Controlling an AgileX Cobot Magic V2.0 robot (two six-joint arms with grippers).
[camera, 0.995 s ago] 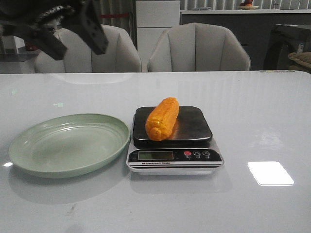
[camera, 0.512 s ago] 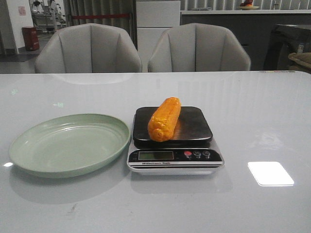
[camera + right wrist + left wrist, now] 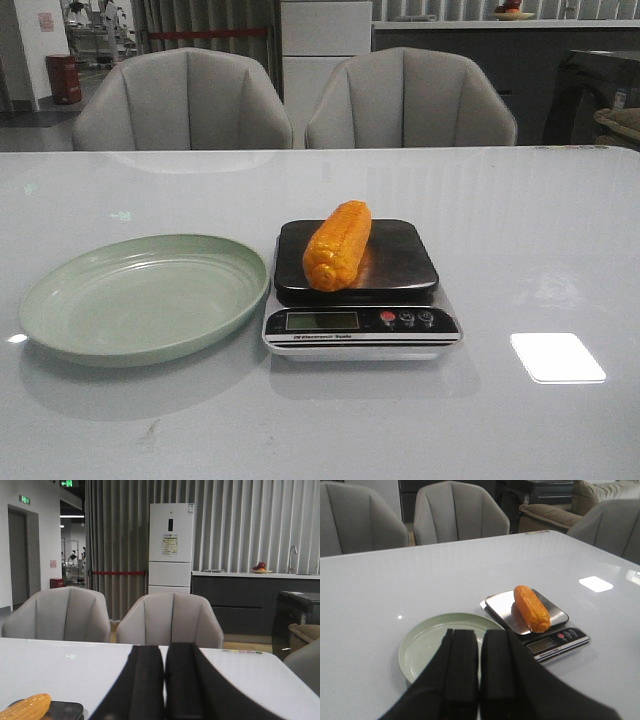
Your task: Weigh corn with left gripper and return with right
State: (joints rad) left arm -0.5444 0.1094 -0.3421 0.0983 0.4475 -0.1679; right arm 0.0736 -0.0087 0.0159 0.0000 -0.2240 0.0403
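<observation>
Corn (image 3: pixel 337 245) lies on the dark pan of the scale (image 3: pixel 360 320), slanting from front-left to back-right, free of any gripper. Just left of the scale sits the green plate (image 3: pixel 60 290), with nothing on it. A second ago the left arm hung at the top left of the front view; it is now gone from that view, and the corn has barely shifted. The left gripper (image 3: pixel 479 667) hangs back above the near edge of the plate, fingers pressed together and holding nothing. The right gripper (image 3: pixel 164 680) sits well back from the scale, partly open and empty, the corn only at the corner of its view. The weighing half looks done; the right arm's pickup and return to the plate appear next.
</observation>
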